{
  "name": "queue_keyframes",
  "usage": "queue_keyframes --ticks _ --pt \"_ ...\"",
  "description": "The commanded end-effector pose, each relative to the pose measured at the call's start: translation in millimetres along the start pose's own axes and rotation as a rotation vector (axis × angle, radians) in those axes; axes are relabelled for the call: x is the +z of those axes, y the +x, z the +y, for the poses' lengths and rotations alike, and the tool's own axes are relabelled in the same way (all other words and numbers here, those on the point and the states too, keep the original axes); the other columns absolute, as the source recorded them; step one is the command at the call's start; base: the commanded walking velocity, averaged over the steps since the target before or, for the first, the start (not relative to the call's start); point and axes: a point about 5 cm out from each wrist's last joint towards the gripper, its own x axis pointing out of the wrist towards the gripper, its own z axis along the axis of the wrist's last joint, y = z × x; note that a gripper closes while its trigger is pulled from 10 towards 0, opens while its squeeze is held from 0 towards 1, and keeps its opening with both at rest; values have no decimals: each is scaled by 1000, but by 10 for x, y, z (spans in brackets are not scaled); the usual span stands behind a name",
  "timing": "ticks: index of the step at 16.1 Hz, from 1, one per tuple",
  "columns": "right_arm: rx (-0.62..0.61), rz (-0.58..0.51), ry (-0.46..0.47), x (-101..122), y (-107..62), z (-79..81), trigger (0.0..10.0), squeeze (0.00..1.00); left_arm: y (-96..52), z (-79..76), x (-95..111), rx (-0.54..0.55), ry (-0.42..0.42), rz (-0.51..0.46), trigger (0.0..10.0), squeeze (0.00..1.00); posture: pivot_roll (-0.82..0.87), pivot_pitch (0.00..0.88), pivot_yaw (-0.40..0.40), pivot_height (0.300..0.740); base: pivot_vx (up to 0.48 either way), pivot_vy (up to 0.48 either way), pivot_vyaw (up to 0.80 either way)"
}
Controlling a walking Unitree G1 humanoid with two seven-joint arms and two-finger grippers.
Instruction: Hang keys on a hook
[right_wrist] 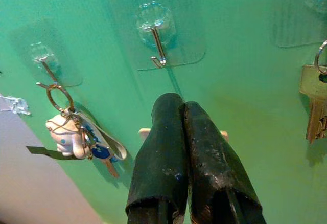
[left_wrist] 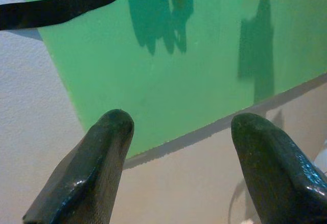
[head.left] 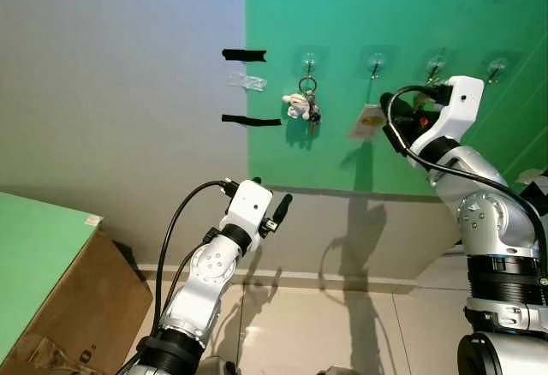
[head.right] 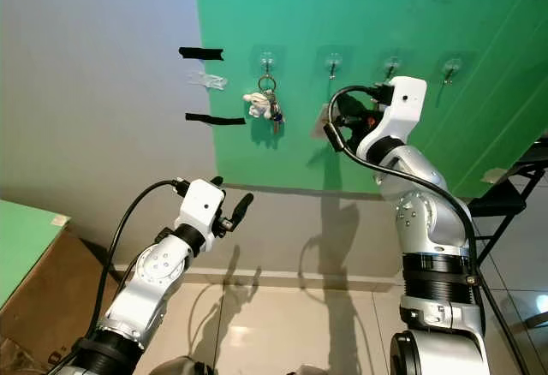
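head eyes face the green wall (head.left: 385, 15); wrist views sit close against it.

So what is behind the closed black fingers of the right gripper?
Behind the right gripper a pale tag peeks out at both sides, against the green wall. The fingers cover its middle, so what it carries is hidden.

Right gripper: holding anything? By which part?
Right gripper shut on a pale tag, pinched at its top end, edges showing either side of the fingertips. Left gripper open, holding nothing.
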Motion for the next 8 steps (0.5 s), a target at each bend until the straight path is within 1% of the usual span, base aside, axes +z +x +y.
queue_keyframes --ticks 1,2,4,6,8 --pt "51 -31 -31 130 0 88 10000 0 9 -43 -8 -12 7 5 10000 0 -100 7 -49 722 0 0 0" --pt "91 -25 -39 145 -3 145 10000 0 11 -40 -6 -10 7 4 10000 0 -99 7 -50 722 0 0 0" --pt "88 -28 -42 158 1 145 10000 0 12 -39 -6 -9 6 4 10000 0 -99 7 -50 722 0 0 0" --pt "54 -34 -46 184 31 100 10000 0 15 -40 -3 -10 7 3 10000 0 -97 5 -51 722 0 0 0" --pt "-8 -40 -77 203 79 28 10000 0 20 -38 -3 -11 11 1 10000 0 -91 0 -51 722 0 0 0"
